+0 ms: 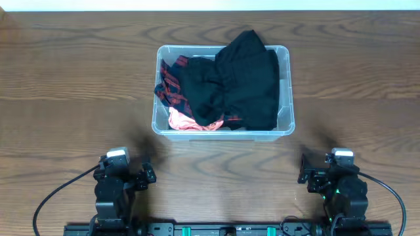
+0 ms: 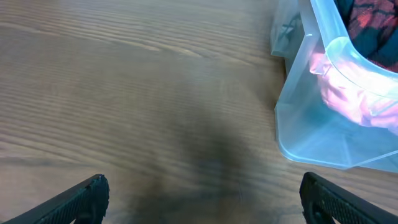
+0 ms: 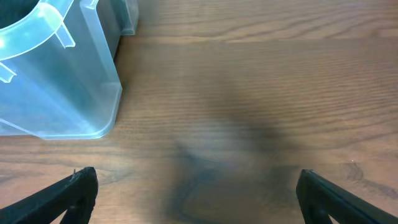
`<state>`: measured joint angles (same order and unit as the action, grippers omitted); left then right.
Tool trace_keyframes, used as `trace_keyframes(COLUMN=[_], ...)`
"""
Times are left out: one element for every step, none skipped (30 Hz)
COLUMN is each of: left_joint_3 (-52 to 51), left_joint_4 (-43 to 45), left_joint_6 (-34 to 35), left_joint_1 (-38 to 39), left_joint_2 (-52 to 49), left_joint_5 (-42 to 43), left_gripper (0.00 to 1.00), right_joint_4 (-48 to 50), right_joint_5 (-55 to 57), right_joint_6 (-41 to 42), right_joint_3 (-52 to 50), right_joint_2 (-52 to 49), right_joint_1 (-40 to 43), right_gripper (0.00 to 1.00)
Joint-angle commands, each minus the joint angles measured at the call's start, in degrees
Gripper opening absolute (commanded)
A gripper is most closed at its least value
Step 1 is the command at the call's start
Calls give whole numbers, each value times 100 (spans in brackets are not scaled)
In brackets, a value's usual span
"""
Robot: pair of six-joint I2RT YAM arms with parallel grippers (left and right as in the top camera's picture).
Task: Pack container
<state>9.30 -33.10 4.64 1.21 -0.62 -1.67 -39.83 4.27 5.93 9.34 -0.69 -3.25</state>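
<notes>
The container [image 1: 262, 135] is seen in the middle of the bench [image 1: 65, 85]. Most of what is inside is hidden by a black cloth [image 1: 243, 78]. Only a bit of pink cloth [image 1: 184, 122] is shown. The left end effector [image 2: 204, 186] and the right end effector [image 3: 197, 179] are spread wide with nothing held. Their fingers are cut off in the wrist views.

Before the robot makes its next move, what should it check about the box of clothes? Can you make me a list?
1. Left gripper open and empty: ok.
2. Right gripper open and empty: ok.
3. Container upright on the table: ok.
4. Black garment fully inside: not ok, it humps over the far rim.
5. Pink cloth inside, against the near wall: ok.
6. Room left under the clothes: cannot tell.
</notes>
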Motion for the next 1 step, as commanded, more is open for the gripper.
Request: trace_keyframes(left_joint_3=[-55], left_joint_4=[-90], left_joint_6=[31], left_joint_1=[-28], left_joint_2=[39], left_joint_5=[17], left_gripper=[98], right_joint_4=[-22], right_joint_5=[-24], right_joint_6=[87], right_joint_3=[-20], right_joint_2=[35], right_joint_1=[70], right_gripper=[99])
